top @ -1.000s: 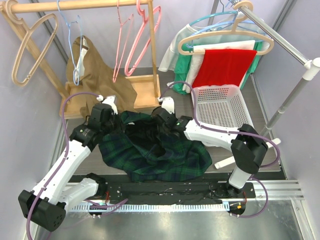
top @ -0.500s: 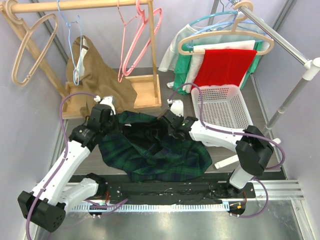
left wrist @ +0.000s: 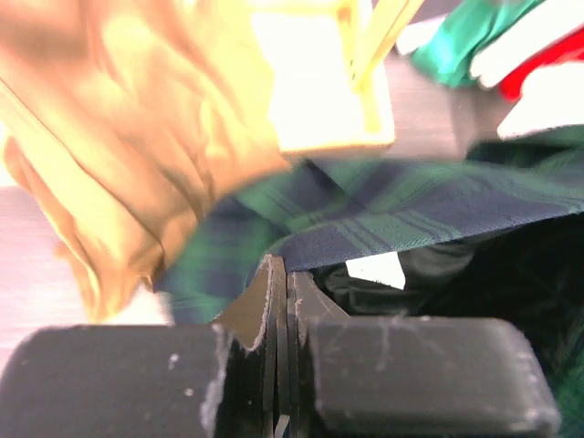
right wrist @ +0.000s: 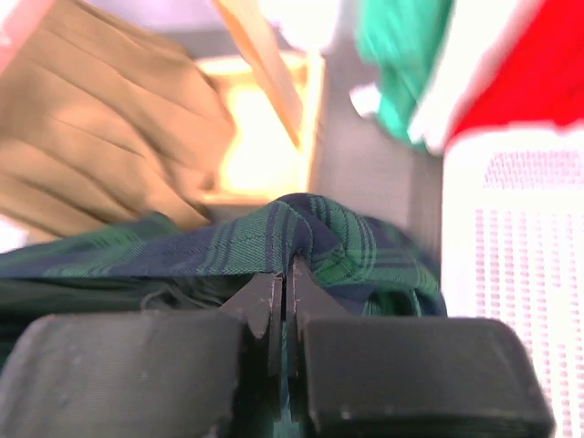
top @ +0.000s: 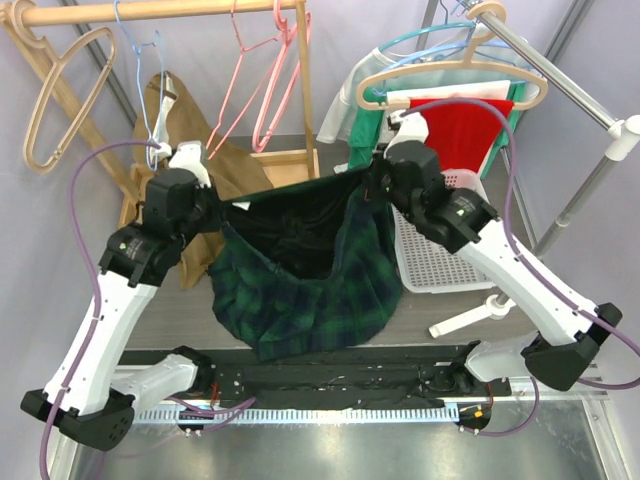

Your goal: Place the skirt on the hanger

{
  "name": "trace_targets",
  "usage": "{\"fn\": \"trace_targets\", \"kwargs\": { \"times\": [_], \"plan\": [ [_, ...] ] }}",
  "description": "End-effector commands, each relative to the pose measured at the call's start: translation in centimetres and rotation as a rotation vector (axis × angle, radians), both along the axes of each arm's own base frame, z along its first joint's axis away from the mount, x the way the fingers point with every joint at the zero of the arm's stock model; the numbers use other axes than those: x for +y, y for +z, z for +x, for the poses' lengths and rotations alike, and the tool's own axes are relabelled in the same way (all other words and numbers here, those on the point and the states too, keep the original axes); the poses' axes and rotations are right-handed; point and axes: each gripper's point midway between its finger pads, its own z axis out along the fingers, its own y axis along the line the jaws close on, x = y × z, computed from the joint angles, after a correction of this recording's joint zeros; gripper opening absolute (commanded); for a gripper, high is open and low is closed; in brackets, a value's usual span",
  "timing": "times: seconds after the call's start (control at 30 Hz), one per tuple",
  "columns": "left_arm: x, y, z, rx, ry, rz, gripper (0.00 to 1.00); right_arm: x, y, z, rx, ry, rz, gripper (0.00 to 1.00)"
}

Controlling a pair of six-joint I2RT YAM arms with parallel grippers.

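The dark green and navy plaid skirt (top: 310, 290) is partly lifted off the table, its waistband stretched between both grippers and its hem near the table's front edge. My left gripper (top: 215, 205) is shut on the waistband's left end (left wrist: 429, 219), its tips (left wrist: 285, 274) pinching the fabric. My right gripper (top: 370, 180) is shut on the right end (right wrist: 274, 237), tips (right wrist: 285, 274) together on the cloth. Two pink hangers (top: 265, 80) hang from the wooden rack just behind the skirt, with a blue hanger (top: 150, 90) and a beige hanger (top: 60, 95) further left.
A tan garment (top: 195, 160) drapes over the wooden rack's base (top: 290, 165). A white basket (top: 440, 235) stands at the right, under a metal rail with a beige hanger (top: 450, 85) carrying red, white and green clothes.
The right gripper has shut on the waistband. Both arms have risen and moved apart, lifting the skirt's waistband off the table so that it is now stretched between them.
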Motion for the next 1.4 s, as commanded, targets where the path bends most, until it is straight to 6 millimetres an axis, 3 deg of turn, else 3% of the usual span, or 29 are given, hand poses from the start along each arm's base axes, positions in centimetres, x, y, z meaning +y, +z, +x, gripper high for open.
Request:
{"fn": "trace_targets", "kwargs": {
  "times": [0.0,0.03,0.17,0.23,0.33,0.5,0.6,0.63,0.67,0.7,0.73,0.77,0.93,0.97,1.03,1.07,1.13,1.2,1.23,1.27,1.3,1.33,1.37],
  "plan": [
    [3.3,4.8,-0.4,-0.080,0.079,0.116,0.00,-2.1,7.0,-0.3,-0.141,0.030,-0.032,0.01],
    [3.5,7.3,-0.6,-0.131,0.086,0.102,0.00,-1.9,7.8,-0.5,-0.156,0.046,-0.021,0.01],
    [4.1,10.8,-1.4,-0.186,0.087,0.113,0.00,-2.6,11.5,-1.2,-0.222,0.058,0.003,0.01],
    [4.0,12.0,-2.1,-0.204,0.065,0.098,0.00,-2.8,11.8,-1.5,-0.225,0.061,0.003,0.01],
    [3.6,12.6,-3.3,-0.193,0.012,0.090,0.00,-2.9,11.5,-2.0,-0.196,0.070,0.004,0.01],
    [1.0,12.6,-4.9,-0.151,-0.143,0.024,0.00,-3.2,9.2,-2.8,-0.106,0.073,-0.026,0.01],
    [-0.2,9.9,-4.6,-0.083,-0.170,-0.008,0.00,-3.2,6.1,-2.5,-0.032,0.068,-0.064,0.01],
    [-0.3,7.7,-4.2,-0.030,-0.166,0.000,0.00,-3.1,5.1,-2.4,-0.013,0.069,-0.073,0.01],
    [-0.6,7.1,-3.7,-0.027,-0.154,-0.020,0.00,-3.0,2.8,-2.1,0.036,0.063,-0.092,0.01],
    [-0.9,4.6,-3.3,0.028,-0.154,-0.015,0.00,-2.9,1.5,-2.0,0.064,0.070,-0.098,0.01],
    [-1.1,3.6,-3.1,0.042,-0.153,-0.018,0.00,-2.7,0.1,-1.9,0.093,0.077,-0.102,0.01],
    [-1.2,2.7,-2.9,0.054,-0.146,-0.023,0.00,-2.7,-2.5,-1.6,0.138,0.075,-0.119,0.01],
    [-2.4,-3.5,-1.5,0.185,-0.139,-0.028,0.00,-2.5,-10.7,-1.6,0.308,0.091,-0.148,0.01],
    [-2.6,-5.3,-1.5,0.229,-0.144,-0.025,0.00,-2.6,-11.6,-1.6,0.331,0.096,-0.153,0.01],
    [-3.7,-6.6,-1.5,0.265,-0.188,-0.053,0.00,-2.8,-13.5,-1.7,0.377,0.102,-0.174,0.01],
    [-4.0,-8.1,-1.6,0.309,-0.194,-0.053,0.00,-2.6,-13.8,-1.8,0.388,0.112,-0.175,0.01],
    [-4.9,-9.1,-1.7,0.340,-0.229,-0.077,0.00,-2.4,-14.2,-1.8,0.410,0.134,-0.171,0.01],
    [-5.3,-10.3,-1.8,0.379,-0.244,-0.081,0.00,-2.0,-13.5,-1.8,0.405,0.157,-0.163,0.25],
    [-5.6,-10.4,-1.9,0.386,-0.258,-0.091,0.00,-1.7,-12.1,-1.5,0.374,0.177,-0.156,0.39],
    [-5.7,-10.7,-2.0,0.392,-0.263,-0.093,0.00,-1.4,-11.1,-1.3,0.355,0.192,-0.144,0.58],
    [-5.7,-10.8,-1.9,0.396,-0.264,-0.094,0.00,-1.1,-10.1,-1.1,0.329,0.207,-0.140,0.64],
    [-5.8,-10.9,-1.9,0.396,-0.265,-0.095,0.00,-0.8,-7.3,-0.5,0.265,0.221,-0.123,0.68],
    [-5.9,-10.9,-1.8,0.393,-0.267,-0.096,0.00,-0.4,-5.9,-0.3,0.232,0.237,-0.111,0.73]
  ]
}}
